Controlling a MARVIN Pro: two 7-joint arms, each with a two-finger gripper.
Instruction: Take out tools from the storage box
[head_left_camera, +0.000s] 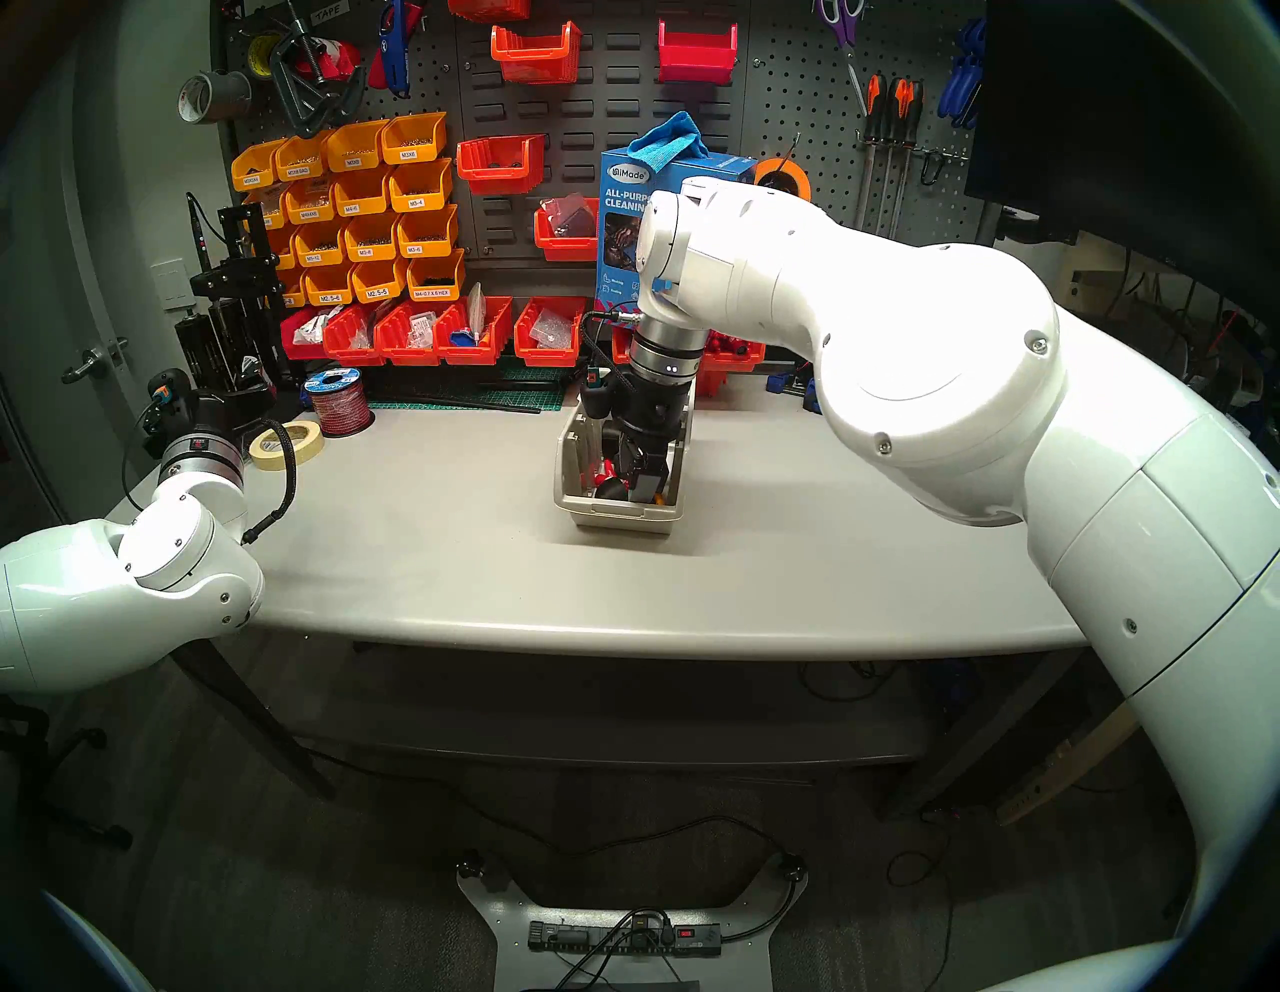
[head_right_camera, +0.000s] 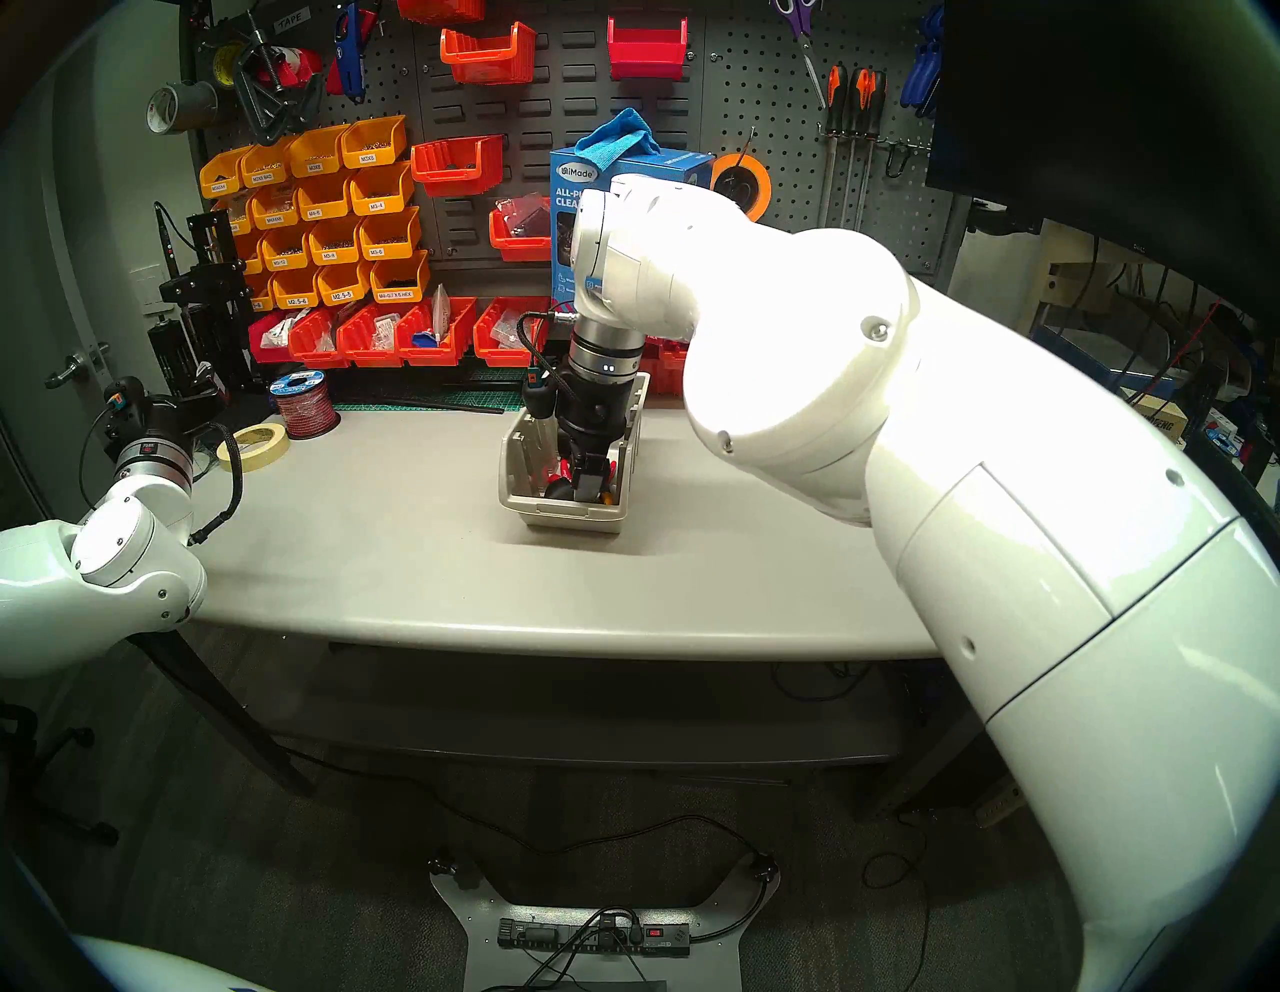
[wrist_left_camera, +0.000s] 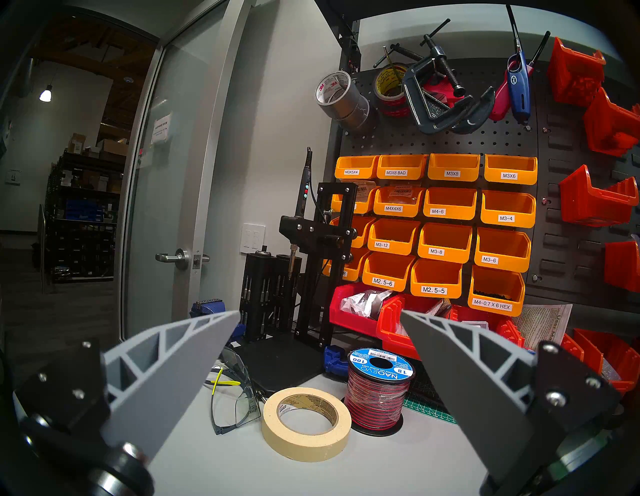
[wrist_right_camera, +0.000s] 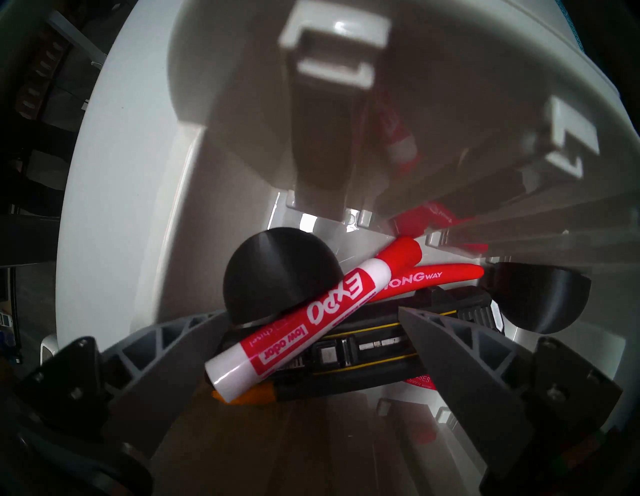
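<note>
Tabletop (head_left_camera: 429, 554) lies bare and wide to the left, right and front of the beige storage bin (head_left_camera: 618, 518), which stands alone near the middle. Right gripper (wrist_right_camera: 311, 317) points down inside the bin, fingers spread and holding nothing, walls close on both sides of it. Directly beneath it lie one long black tool with yellow lines (wrist_right_camera: 363, 346), one red-capped Expo marker (wrist_right_camera: 311, 311) crossing over that tool, and one slim red-handled tool (wrist_right_camera: 436, 275) under the marker's cap. Two black round cups sit beyond the fingertips, one (wrist_right_camera: 277, 273) by the left finger, one (wrist_right_camera: 543, 298) by the right. Left gripper (wrist_left_camera: 320, 317) hangs off the table's left end, spread and empty, with one masking tape roll (wrist_left_camera: 306, 424) and one wire spool (wrist_left_camera: 377, 391) just ahead of it.
</note>
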